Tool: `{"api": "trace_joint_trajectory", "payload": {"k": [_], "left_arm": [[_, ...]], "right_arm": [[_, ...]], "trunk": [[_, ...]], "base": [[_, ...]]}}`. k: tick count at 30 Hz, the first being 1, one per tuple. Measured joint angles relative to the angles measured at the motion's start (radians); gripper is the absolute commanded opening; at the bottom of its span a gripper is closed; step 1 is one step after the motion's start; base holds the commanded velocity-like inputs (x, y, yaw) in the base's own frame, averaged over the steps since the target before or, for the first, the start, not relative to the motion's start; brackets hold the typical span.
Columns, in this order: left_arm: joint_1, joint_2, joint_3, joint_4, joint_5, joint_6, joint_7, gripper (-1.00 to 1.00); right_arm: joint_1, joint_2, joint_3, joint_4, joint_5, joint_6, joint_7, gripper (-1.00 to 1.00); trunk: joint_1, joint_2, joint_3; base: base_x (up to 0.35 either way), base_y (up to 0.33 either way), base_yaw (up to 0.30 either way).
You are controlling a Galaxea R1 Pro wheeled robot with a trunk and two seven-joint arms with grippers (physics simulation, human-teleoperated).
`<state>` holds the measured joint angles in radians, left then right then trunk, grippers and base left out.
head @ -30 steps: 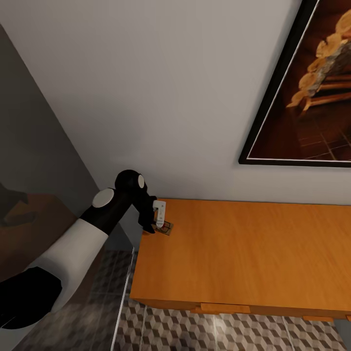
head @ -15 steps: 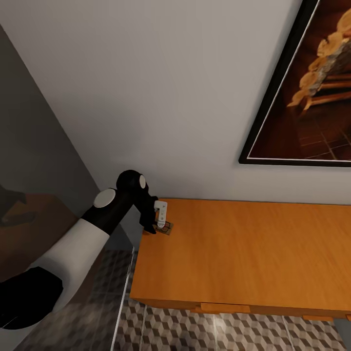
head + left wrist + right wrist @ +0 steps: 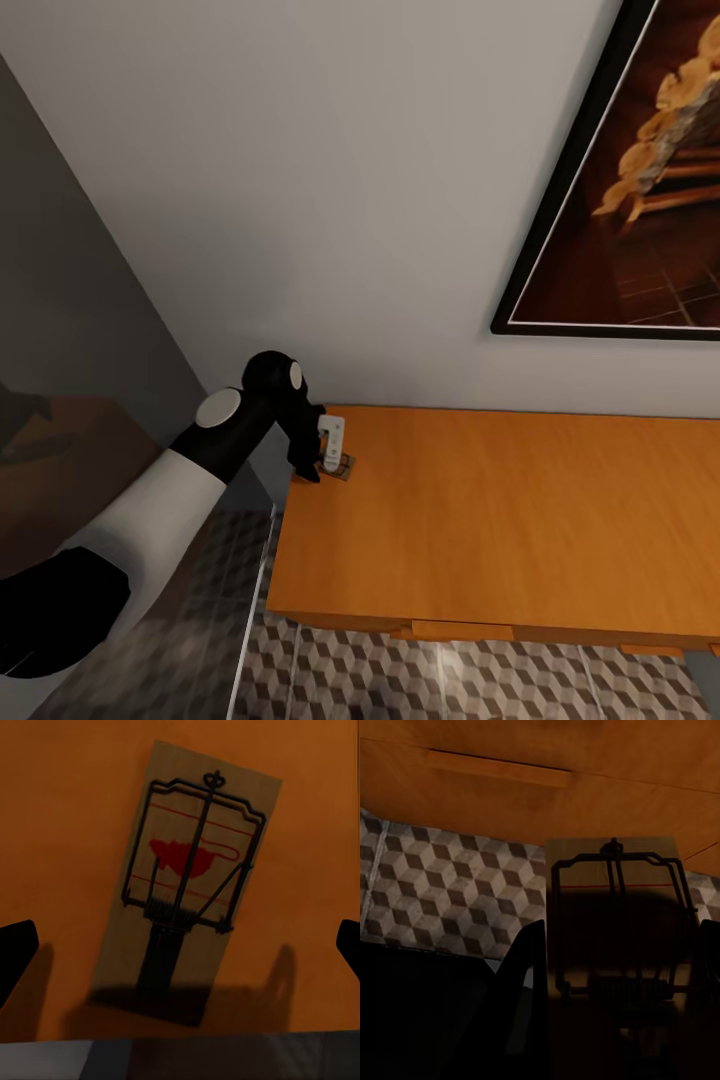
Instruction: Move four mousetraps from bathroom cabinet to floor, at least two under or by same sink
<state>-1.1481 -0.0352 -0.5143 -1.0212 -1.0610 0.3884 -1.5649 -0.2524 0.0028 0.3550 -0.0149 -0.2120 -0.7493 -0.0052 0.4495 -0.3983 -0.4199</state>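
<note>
Straddling a flat wooden mousetrap [image 3: 196, 885], left gripper [image 3: 322, 463] gapes; right gripper [image 3: 615, 1005] seemingly clamps another mousetrap [image 3: 619, 937].

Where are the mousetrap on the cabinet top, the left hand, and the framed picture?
mousetrap on the cabinet top [image 3: 196, 870], left wrist view, red mark on its board.
left hand [image 3: 322, 468], head view, between its fingertips, above the trap.
framed picture [image 3: 640, 200], head view, its dark canvas.
</note>
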Motion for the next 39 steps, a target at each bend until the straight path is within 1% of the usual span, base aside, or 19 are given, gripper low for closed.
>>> {"api": "trace_joint_trajectory", "payload": {"k": [9, 18, 28, 39], "left_arm": [[0.000, 0.000, -0.010, 0.003, 0.000, 0.003, 0.000, 1.00], [0.000, 0.000, -0.011, 0.024, -0.001, 0.003, 0.000, 1.00], [0.000, 0.000, -0.011, 0.026, 0.000, 0.003, 0.000, 1.00], [0.000, 0.000, -0.011, 0.029, 0.000, 0.003, 0.000, 1.00]], "right_arm": [[0.000, 0.000, 0.000, 0.000, 0.000, 0.000, 0.000, -1.00], [0.000, 0.000, 0.000, 0.000, 0.000, 0.000, 0.000, -1.00], [0.000, 0.000, 0.000, 0.000, 0.000, 0.000, 0.000, -1.00], [0.000, 0.000, 0.000, 0.000, 0.000, 0.001, 0.000, -1.00]], "trunk": [[0.000, 0.000, -0.005], [0.000, 0.000, -0.010], [0.000, 0.000, -0.017], [0.000, 0.000, -0.018]], "base": [[0.000, 0.000, 0.000], [0.000, 0.000, 0.000], [0.000, 0.000, 0.000], [0.000, 0.000, 0.000]]}}
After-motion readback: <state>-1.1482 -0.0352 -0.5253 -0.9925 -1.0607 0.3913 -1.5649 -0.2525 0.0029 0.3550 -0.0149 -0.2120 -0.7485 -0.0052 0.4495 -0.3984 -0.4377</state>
